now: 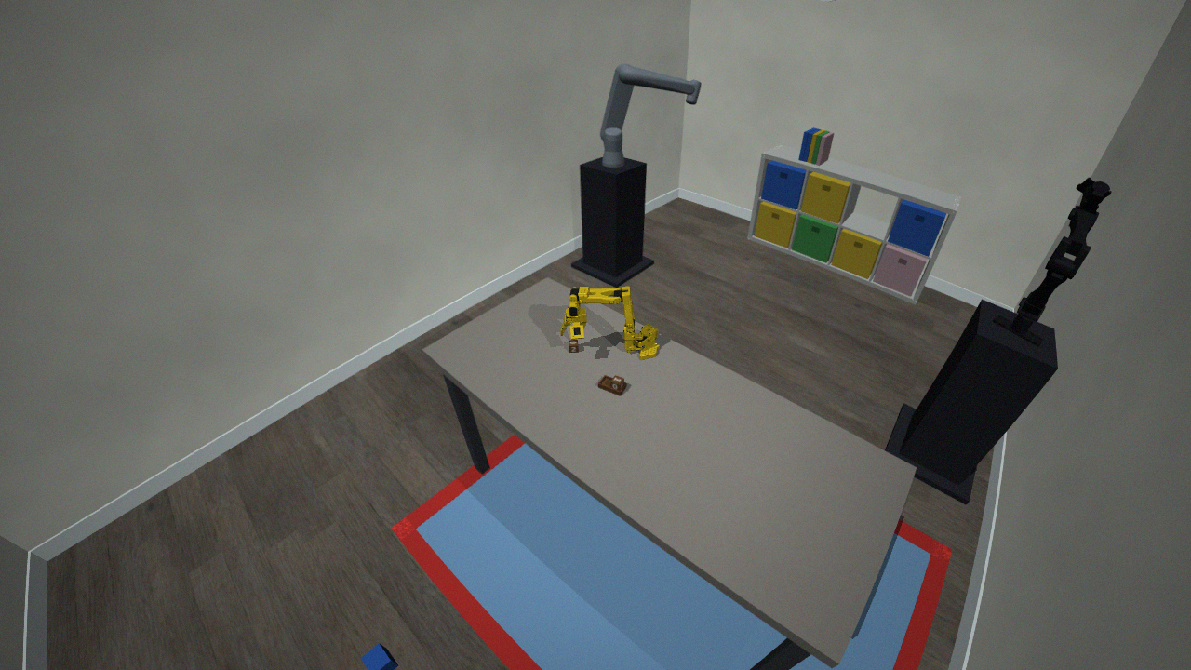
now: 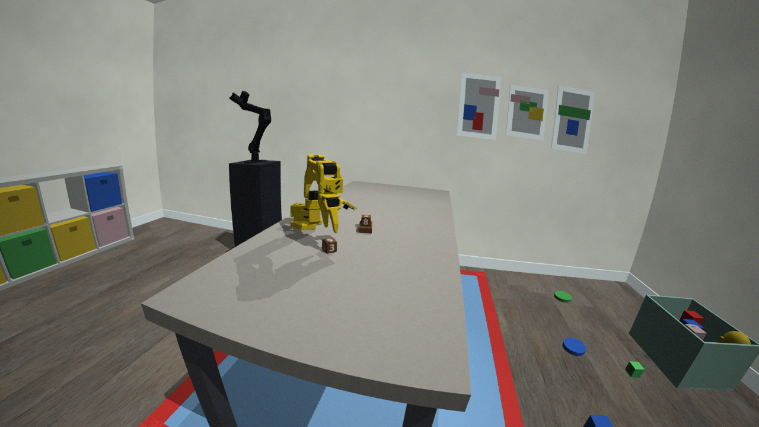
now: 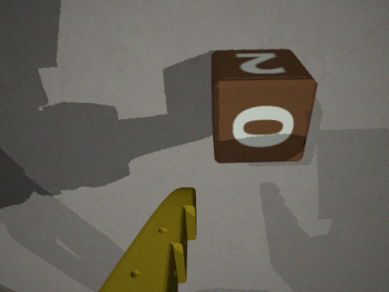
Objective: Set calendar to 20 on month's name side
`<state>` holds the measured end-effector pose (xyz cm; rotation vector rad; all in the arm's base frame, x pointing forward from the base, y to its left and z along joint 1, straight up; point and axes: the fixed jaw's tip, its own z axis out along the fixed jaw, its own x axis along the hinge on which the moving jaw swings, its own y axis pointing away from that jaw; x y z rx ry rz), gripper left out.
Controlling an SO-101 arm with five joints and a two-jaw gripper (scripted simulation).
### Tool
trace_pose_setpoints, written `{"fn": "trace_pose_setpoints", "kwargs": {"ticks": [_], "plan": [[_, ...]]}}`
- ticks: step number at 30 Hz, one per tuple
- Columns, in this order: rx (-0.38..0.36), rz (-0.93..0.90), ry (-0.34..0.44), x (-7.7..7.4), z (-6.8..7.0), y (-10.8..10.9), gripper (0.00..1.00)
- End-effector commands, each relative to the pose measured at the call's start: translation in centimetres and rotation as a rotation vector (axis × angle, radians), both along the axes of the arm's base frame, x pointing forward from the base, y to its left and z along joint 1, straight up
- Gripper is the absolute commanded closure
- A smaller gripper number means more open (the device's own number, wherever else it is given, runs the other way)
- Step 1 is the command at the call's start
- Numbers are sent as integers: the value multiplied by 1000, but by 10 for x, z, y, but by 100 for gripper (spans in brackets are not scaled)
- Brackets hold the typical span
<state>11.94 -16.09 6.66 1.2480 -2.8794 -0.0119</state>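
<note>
- Tray (image 1: 605,382) (image 2: 364,230) on table (image 1: 707,466) (image 2: 371,308); one cube (image 1: 617,382) (image 2: 365,220) inside.
- Loose cube (image 1: 572,345) (image 2: 328,245) (image 3: 263,122) outside tray, showing 0, 2.
- Claw (image 1: 568,335) (image 2: 344,219) (image 3: 292,196) partly spread, nothing pinched, also outside tray.

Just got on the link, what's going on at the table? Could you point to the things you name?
The yellow arm's gripper (image 1: 568,337) (image 2: 336,231) is open above the table, holding nothing. One brown number cube (image 1: 572,346) (image 2: 329,245) (image 3: 263,122) sits on the table just beyond its fingers. The other cube (image 1: 617,382) (image 2: 365,221) is in the tray (image 1: 605,381) (image 2: 365,230), so the calendar isn't set yet.

One cube (image 1: 572,345) (image 2: 329,245) (image 3: 263,118) on the table (image 1: 666,449) (image 2: 371,297), another in the tray (image 1: 610,389) (image 2: 364,230) nearby.
</note>
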Motion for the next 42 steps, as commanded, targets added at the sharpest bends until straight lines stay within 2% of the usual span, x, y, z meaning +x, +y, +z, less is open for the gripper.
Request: {"fn": "trace_pose_setpoints", "kwargs": {"ticks": [1,5,10,12,17,21,25,42], "plan": [[-75,-18,-58,3,17,-7,64],[-136,-18,-104,4,31,-9,64],[-252,-18,-191,5,57,-10,65],[-252,-18,-191,5,57,-10,65],[-367,-18,-279,3,83,-8,65],[-428,-17,-324,1,96,-5,65],[-450,-17,-341,1,101,-4,65],[-440,-77,-357,2,101,-4,65]]}}
